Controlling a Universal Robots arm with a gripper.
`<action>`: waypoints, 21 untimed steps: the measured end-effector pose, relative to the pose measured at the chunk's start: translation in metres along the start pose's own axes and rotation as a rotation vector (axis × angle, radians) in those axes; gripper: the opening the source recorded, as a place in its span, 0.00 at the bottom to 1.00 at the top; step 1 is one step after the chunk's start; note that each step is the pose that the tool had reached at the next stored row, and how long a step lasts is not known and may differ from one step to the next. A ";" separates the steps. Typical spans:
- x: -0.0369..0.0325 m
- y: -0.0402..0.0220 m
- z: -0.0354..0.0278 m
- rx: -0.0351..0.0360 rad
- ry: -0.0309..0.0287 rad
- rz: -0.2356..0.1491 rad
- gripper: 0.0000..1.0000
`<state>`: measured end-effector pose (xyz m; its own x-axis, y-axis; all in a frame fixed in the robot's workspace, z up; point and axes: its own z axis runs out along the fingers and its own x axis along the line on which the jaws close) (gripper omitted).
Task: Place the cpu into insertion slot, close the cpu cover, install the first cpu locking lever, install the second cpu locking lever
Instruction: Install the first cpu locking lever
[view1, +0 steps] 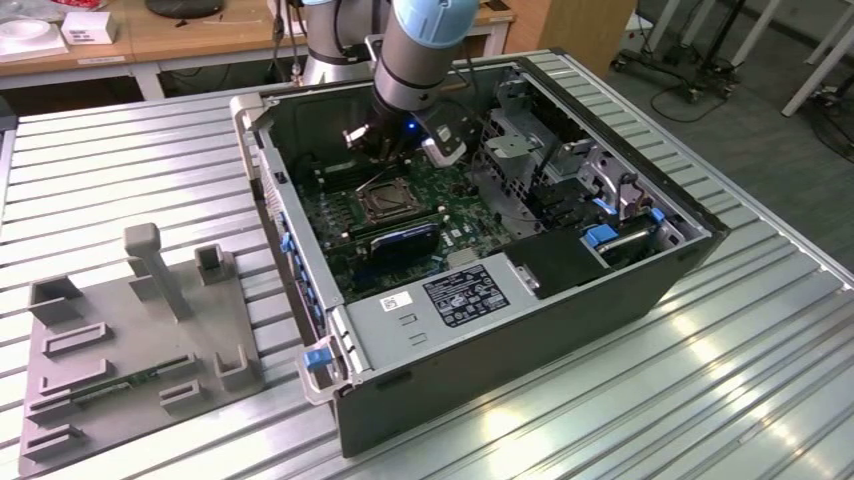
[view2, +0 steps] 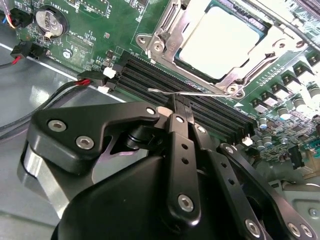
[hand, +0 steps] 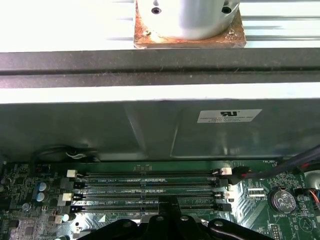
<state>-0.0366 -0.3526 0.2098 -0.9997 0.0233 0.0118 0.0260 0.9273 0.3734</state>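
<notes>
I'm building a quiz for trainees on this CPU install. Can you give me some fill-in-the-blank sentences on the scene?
1. The pale square chip seated in the insertion slot is the ____.
2. In the second wrist view, the pincer is ____ beside a thin silvery locking lever.
3. The round coin battery sits on a circuit board whose colour is ____.

Missing words: cpu; shut; green
</notes>
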 end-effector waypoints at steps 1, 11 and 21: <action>0.0000 0.0001 0.0000 0.0000 0.0000 0.000 0.11; 0.0001 0.0026 0.0011 -0.0001 -0.0001 0.000 0.11; -0.0015 0.0019 0.0013 0.0001 -0.0007 0.002 0.11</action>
<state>-0.0351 -0.3504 0.2093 -0.9996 0.0252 0.0118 0.0278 0.9273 0.3733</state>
